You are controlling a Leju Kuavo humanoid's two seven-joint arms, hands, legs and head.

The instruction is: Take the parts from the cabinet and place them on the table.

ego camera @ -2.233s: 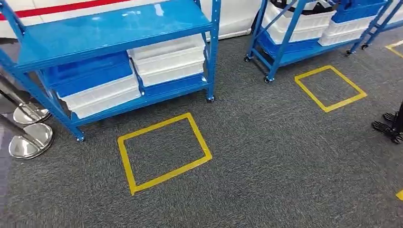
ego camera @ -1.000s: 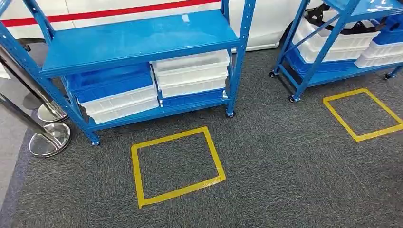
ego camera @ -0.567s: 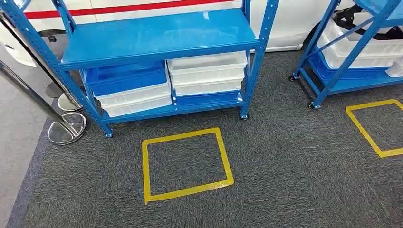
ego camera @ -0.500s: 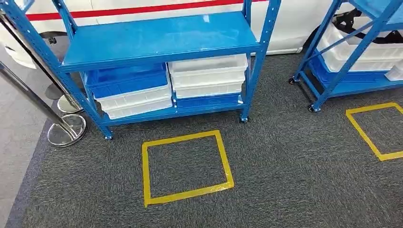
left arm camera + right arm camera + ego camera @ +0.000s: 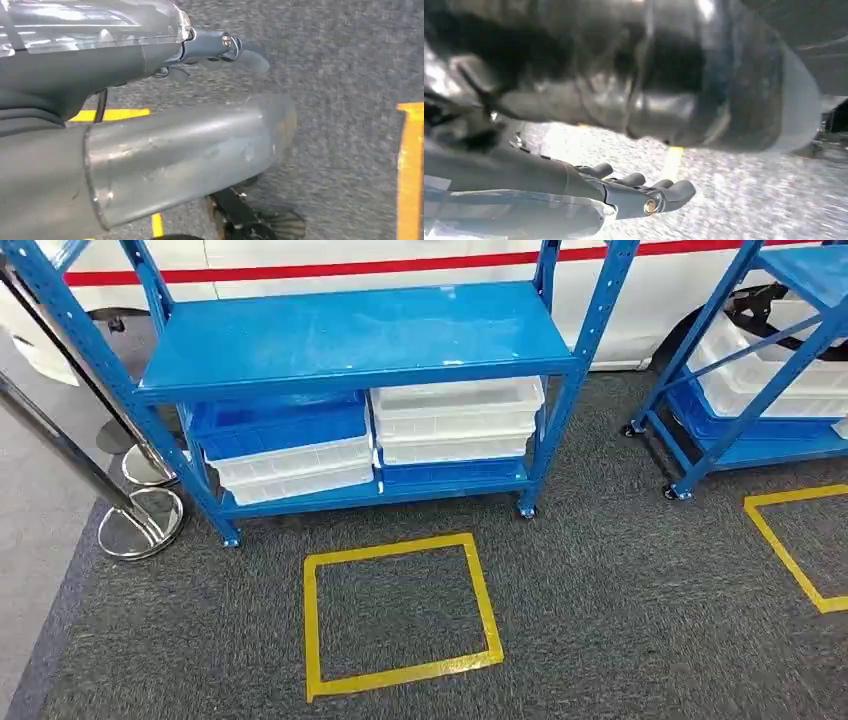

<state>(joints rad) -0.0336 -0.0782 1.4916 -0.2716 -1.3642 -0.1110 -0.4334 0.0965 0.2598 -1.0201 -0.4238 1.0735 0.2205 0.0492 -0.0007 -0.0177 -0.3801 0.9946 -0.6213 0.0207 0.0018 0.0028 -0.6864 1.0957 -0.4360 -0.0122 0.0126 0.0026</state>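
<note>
A: Start at the left of the head view. What stands there?

B: Two chrome stanchion bases (image 5: 140, 525) on the floor, just beside the leg of a blue cabinet (image 5: 360, 335) on wheels.

A: And in the cabinet?

B: Its top shelf is bare blue metal. On the bottom shelf, at the left, a blue bin (image 5: 280, 425) sits on stacked white bins (image 5: 295, 470). Beside them at the right, white trays (image 5: 455, 420) are stacked on a blue tray (image 5: 450, 472). Any parts inside are hidden, so I cannot tell what the bins carry.

A: In front of it?

B: A square of yellow tape (image 5: 400, 615) on the grey carpet (image 5: 620, 600), near the cabinet's front. Farther right stands a second blue rack (image 5: 745, 370) with more white bins, and part of another yellow square (image 5: 790, 545).

A: The left robot hand?

B: The left robot hand (image 5: 215, 50) hangs over the carpet, fingers loosely extended, holding nothing.

A: The right one?

B: The right robot hand (image 5: 634, 192) is likewise over the carpet, fingers apart and lightly curled, grasping nothing.
</note>
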